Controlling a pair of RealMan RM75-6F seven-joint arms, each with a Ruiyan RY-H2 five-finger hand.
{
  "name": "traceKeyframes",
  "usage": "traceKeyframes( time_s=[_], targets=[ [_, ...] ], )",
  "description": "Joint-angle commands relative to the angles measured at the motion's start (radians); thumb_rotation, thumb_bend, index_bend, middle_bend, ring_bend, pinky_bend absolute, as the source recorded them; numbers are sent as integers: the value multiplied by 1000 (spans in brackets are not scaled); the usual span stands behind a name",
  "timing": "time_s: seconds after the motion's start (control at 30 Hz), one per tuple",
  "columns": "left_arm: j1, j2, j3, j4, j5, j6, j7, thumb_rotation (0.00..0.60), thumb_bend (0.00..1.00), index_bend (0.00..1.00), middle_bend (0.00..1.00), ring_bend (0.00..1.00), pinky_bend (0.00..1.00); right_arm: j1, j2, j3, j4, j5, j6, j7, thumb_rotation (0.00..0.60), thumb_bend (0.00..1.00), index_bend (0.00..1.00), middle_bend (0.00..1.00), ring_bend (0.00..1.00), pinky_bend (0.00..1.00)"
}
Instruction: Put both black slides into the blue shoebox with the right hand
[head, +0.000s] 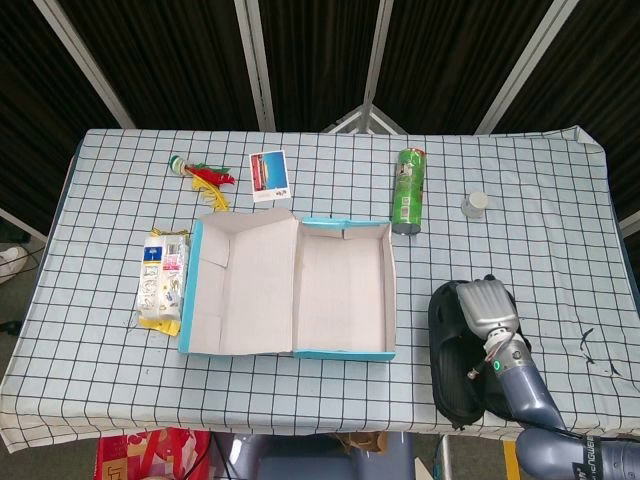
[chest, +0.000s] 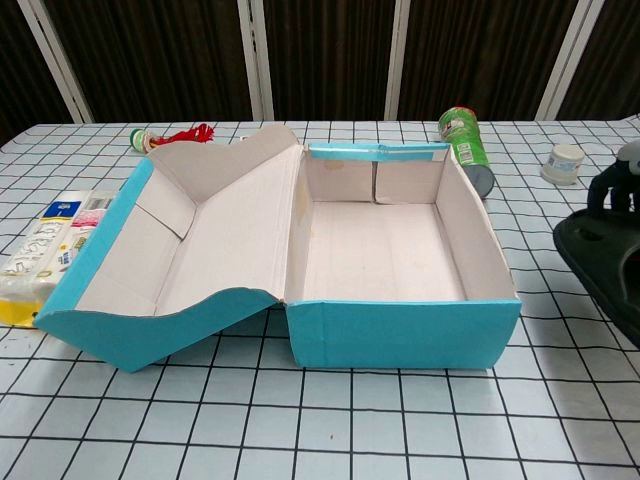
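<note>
The right hand (head: 489, 310) is lifting one of the pair of black rubber slides (head: 455, 370), while the other still lies on the tabletop (head: 330, 150), with their long axes running toward and away from the robot. The fingers (head: 482, 296) curl down over the far end of the raised slide, toward the strap; just how they grip it cannot be told, since the chest view cuts the hand off at the frame edge. The open blue cardboard shoebox (head: 392, 300) stands just to the left of the fingers, its white-lined tray empty, its near-right corner just beside the slides and its lid flap folded out on the far-left side. The left hand is not visible, so the right is the only one placed to act. Judgement: the coming move is a short carry leftward over the box wall. The checked cloth is flat; a green cylindrical can (head: 408, 190) and a small white jar (head: 474, 204) lie beyond the fingers, well apart
</note>
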Motion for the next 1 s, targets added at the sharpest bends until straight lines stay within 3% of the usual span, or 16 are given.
traceKeyframes(
  time_s=[0.03, 0.17, 0.57, 0.83, 1.0],
  targets=[
    [1, 1, 0, 0, -1, -1, -4, 600, 727, 148, 43, 0, 0, 15, 29, 16, -23, 15, 12, 3, 600, 519, 531, 583, 581, 238],
    [1, 3, 0, -1, -1, -1, -10, 600, 726, 148, 43, 0, 0, 38, 66, 37, -51, 46, 4, 13, 600, 518, 531, 583, 581, 238],
    [-2, 7, -1, 8, -5, -14, -35, 600, 726, 148, 43, 0, 0, 130, 144, 203, -73, 201, -167, 237, 600, 519, 538, 583, 581, 238],
    [3, 10, -9, 17, -6, -1, -58, 600, 726, 148, 44, 0, 0, 112, 60, 302, 7, 114, -262, 510, 600, 519, 557, 583, 581, 238],
    [4, -3, -20, 43, 14, 36, -85, 600, 726, 149, 43, 0, 0, 81, -88, 301, 107, -34, -172, 619, 600, 520, 561, 583, 581, 238]
  ],
)
